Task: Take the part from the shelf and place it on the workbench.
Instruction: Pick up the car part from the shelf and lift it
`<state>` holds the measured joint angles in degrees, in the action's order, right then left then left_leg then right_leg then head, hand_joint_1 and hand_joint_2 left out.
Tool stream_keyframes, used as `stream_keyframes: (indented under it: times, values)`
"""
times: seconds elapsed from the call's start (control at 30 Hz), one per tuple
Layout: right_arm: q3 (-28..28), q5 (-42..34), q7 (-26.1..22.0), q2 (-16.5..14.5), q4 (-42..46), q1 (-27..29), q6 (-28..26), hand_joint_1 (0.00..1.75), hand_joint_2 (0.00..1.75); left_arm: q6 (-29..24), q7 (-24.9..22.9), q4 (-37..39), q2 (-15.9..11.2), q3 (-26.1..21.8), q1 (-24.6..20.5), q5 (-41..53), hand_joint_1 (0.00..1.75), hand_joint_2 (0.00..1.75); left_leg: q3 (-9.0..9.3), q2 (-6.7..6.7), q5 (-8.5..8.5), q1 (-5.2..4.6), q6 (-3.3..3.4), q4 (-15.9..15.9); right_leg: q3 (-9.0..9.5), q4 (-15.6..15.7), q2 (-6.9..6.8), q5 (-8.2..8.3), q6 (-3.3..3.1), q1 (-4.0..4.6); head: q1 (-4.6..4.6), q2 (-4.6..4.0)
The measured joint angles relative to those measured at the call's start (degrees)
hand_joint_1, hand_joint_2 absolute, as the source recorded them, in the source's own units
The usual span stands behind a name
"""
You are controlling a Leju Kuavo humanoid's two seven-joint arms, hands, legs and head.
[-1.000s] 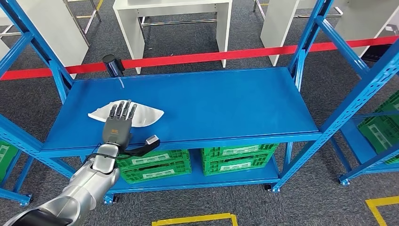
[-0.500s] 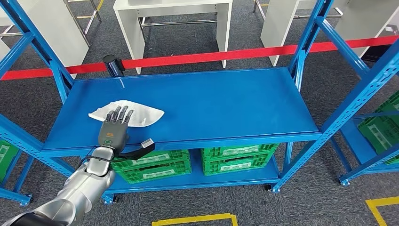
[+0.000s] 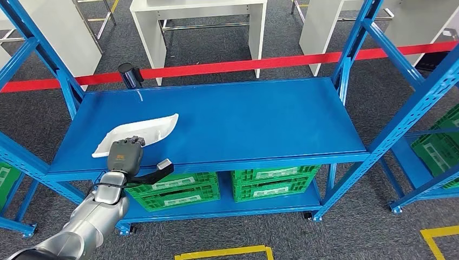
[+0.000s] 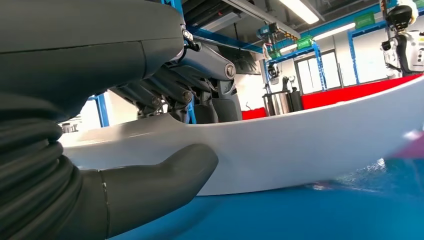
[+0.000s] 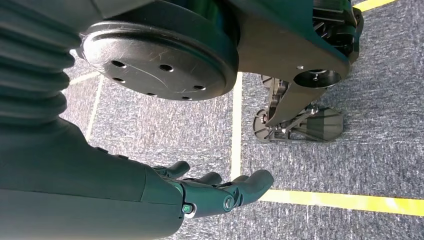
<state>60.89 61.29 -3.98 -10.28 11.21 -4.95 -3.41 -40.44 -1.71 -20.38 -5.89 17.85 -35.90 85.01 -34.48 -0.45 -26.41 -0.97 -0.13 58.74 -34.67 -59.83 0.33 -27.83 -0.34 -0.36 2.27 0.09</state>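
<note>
The white, shallow, tray-like part (image 3: 142, 131) lies on the blue shelf (image 3: 243, 119) near its front left corner, with its far end angled up and to the right. My left hand (image 3: 125, 154) grips the part's near edge. In the left wrist view the dark fingers (image 4: 200, 65) curl over the top of the part (image 4: 310, 145) and the thumb (image 4: 150, 185) presses from beneath. One side of the part is raised off the blue surface. My right hand (image 5: 220, 192) hangs over the carpet and holds nothing, its fingers loosely apart.
Green crates (image 3: 273, 181) fill the lower shelf level. Blue uprights (image 3: 352, 49) frame the shelf, and a second rack with a green crate (image 3: 438, 146) stands at the right. Behind are a red barrier tape (image 3: 227, 66), a black post (image 3: 129, 74) and white tables (image 3: 200, 21).
My left hand drew back toward the shelf's front edge and its fingers curled down onto the part. The part swung round and tilted, and now sits nearer the left front corner.
</note>
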Motion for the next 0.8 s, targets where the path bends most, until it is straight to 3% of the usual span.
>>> stream_keyframes:
  times: [0.07, 0.17, 0.2, 0.3, 0.5, 0.8]
  values:
    - [0.0, 0.0, 0.0, 0.0, 0.0, 0.0, 0.0, 0.00, 1.75, 0.0, 0.0, -0.4, -0.1, -0.7, 0.3, 0.2, 1.75, 1.75, 0.01, 0.00, 0.00, 0.00, 0.00, 0.0, 0.01, 0.0, 0.00, 0.00, 0.00, 0.00, 0.00, 0.00]
    - [0.0, 0.0, -0.1, 0.0, 0.0, 0.0, 0.0, 0.00, 1.75, 0.0, -0.3, -0.8, -0.2, -1.6, 0.7, 1.0, 1.75, 0.44, 0.04, 0.00, 0.00, 0.00, 0.00, 0.0, 0.03, 0.0, 0.00, 0.00, 0.00, 0.01, 0.00, 0.00]
    - [0.0, 0.0, -0.2, 0.0, 0.0, 0.0, 0.0, 0.00, 1.75, 0.0, -0.6, -1.0, -0.2, -1.8, 0.8, 1.6, 1.75, 0.44, 0.05, 0.01, 0.00, 0.00, 0.00, 0.0, 0.04, 0.0, 0.00, 0.00, 0.00, 0.01, 0.00, 0.00]
    - [0.0, -0.1, -0.3, 0.1, 0.0, 0.0, 0.0, 0.00, 1.75, 0.0, -2.5, -1.7, -0.5, -2.2, 1.3, 3.9, 1.75, 1.75, 0.05, 0.01, 0.00, 0.00, 0.00, 0.0, 0.04, 0.0, 0.00, 0.00, -0.01, 0.01, 0.00, 0.00]
    - [0.0, -0.1, -1.3, 0.1, 0.0, 0.0, 0.0, 0.00, 1.75, 0.0, -6.2, -4.1, -0.9, -0.7, 2.3, 4.7, 1.75, 1.75, 0.04, -0.01, 0.00, 0.00, 0.00, 0.0, 0.04, 0.0, -0.01, -0.01, 0.00, 0.00, 0.00, 0.00]
    - [0.0, -0.1, -1.2, 0.2, 0.0, 0.0, 0.0, 0.00, 1.75, 0.0, -3.4, -7.6, -0.5, -0.4, 3.1, 4.6, 1.75, 1.75, 0.04, -0.01, 0.00, 0.00, 0.01, 0.0, 0.03, 0.0, 0.00, -0.02, 0.02, 0.00, 0.00, 0.00]
